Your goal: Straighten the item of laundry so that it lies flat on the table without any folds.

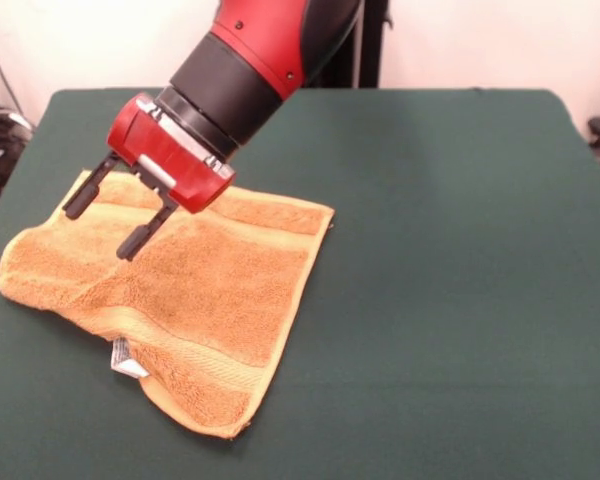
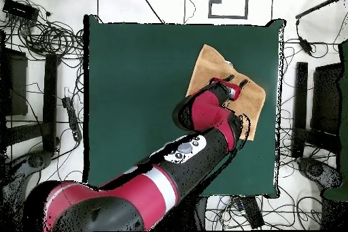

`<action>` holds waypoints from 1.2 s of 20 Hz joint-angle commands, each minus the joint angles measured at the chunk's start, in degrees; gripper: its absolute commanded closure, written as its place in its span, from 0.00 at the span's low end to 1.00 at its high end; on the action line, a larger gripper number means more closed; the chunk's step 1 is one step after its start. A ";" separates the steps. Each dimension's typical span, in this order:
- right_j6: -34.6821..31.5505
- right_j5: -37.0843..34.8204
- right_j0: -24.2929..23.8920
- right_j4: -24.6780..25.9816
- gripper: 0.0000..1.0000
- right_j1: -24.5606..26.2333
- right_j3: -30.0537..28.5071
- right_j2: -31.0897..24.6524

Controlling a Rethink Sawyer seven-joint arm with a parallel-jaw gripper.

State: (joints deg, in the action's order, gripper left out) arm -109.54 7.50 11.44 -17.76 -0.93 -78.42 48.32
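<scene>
From the front, the towel [image 1: 175, 290] lies on the left part of the green tabletop [image 1: 450, 280], its left corner close to the tabletop's left edge. It is mostly spread out but not flat: a ridge runs across its left half, and the near corner is bent and rumpled. A white tag [image 1: 126, 359] sticks out at the near-left edge. The end effector [image 1: 105, 222] hangs tilted over the towel's middle, its two black fingers [image 1: 83, 196] set wide apart with nothing between them; whether the tips touch the cloth I cannot tell. The right half of the tabletop and the near strip in front of the towel are open green cloth.

From above, the towel [image 2: 211, 69] sits near the tabletop's [image 2: 136, 93] right edge, towards the upper corner, partly covered by the arm [image 2: 170, 168], which crosses the tabletop from the lower left. The end effector [image 2: 235, 81] is over the towel. Around the tabletop, cables [image 2: 47, 35] trail over a light floor [image 2: 156, 1], and dark stands [image 2: 299, 103] are at both sides.
</scene>
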 commanded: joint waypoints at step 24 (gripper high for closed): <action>-3.27 -18.11 -6.12 3.13 0.00 -6.26 0.91 -20.26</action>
State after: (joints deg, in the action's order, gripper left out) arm -109.54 -1.14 4.50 -17.44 -7.61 -78.45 38.33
